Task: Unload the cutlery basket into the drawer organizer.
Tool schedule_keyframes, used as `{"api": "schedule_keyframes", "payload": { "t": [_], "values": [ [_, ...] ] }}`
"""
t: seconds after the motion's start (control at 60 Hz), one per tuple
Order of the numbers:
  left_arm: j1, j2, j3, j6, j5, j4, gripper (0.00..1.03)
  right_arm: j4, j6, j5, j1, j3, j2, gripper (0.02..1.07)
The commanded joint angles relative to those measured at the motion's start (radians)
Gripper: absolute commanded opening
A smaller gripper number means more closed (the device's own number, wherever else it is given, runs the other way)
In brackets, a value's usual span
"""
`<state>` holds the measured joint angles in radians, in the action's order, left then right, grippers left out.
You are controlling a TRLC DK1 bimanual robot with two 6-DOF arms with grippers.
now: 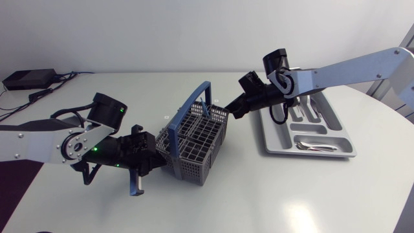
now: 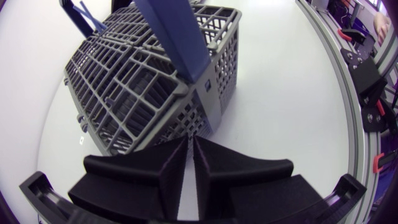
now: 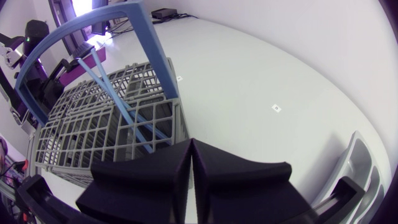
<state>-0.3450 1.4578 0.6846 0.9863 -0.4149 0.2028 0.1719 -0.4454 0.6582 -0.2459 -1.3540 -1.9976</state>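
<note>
Head view: left end effector and right end effector are sitting closed, empty, flanking the mid-frame cutlery basket; drawer organizer lying right.

White table — grey basket and organizer tray on it.

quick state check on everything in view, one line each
grey plastic cutlery basket with blue handle: standing, handle up, thin blue sticks inside
grey drawer organizer tray: flat, silver cutlery in some compartments
left gripper: against basket's side, grip unclear
right gripper: shut, at basket's rim
</note>
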Motion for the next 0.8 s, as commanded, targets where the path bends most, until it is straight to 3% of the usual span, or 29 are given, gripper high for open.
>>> {"api": "schedule_keyframes", "payload": {
  "t": [0.0,0.367,0.783],
  "values": [
    [0.028,0.041,0.036,-0.015,0.002,-0.045,0.18,0.038,-0.029,0.034,-0.01,0.05,0.043,0.11],
    [0.103,0.182,0.179,-0.017,0.004,-0.095,0.18,0.095,-0.078,0.037,-0.01,0.253,0.24,0.11],
    [0.106,0.257,0.286,-0.048,0.021,-0.108,0.18,0.104,-0.095,0.024,-0.016,0.432,0.384,0.11]
  ]
}}
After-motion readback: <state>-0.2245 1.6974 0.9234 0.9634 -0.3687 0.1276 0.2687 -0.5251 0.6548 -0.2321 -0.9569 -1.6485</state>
